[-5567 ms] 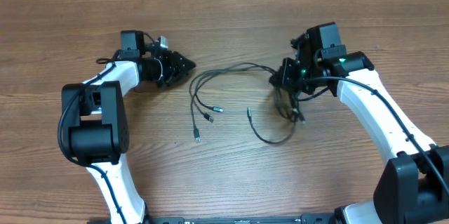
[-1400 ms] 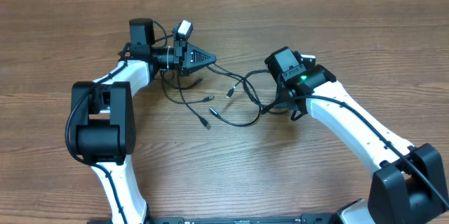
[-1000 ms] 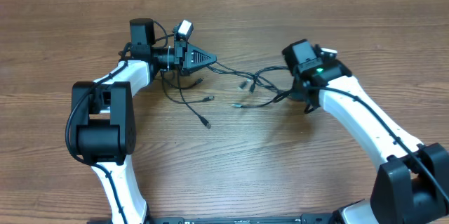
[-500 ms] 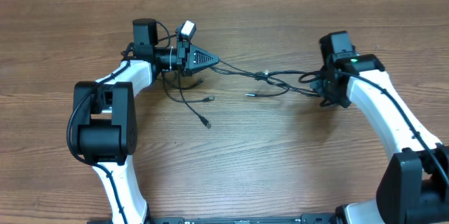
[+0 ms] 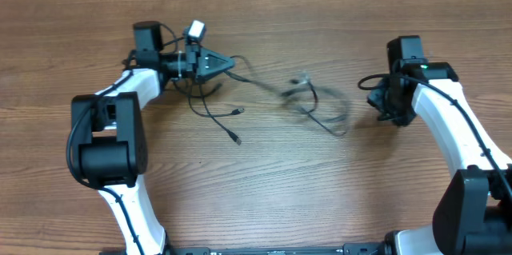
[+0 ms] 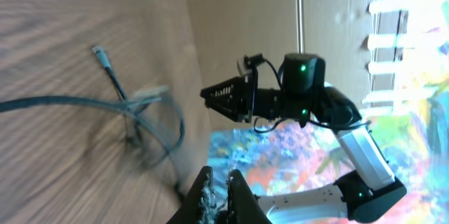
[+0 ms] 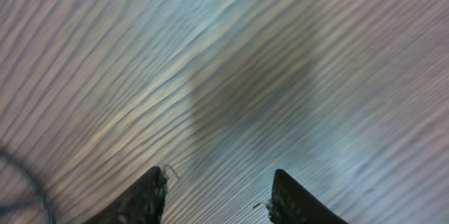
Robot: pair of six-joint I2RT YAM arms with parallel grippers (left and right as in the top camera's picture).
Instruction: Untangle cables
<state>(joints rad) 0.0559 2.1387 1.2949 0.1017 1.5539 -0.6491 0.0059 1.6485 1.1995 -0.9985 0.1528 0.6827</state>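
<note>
Trailing rightward, cables (image 6: 63, 100) seem pinched in left gripper (image 5: 230, 63).

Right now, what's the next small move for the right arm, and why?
Probably move the right claw left to the loose loop lying mid-table and close on it. That claw is open and empty, while the left claw looks shut on the far end of the cables, so only one side has a grip to pull against.
</note>
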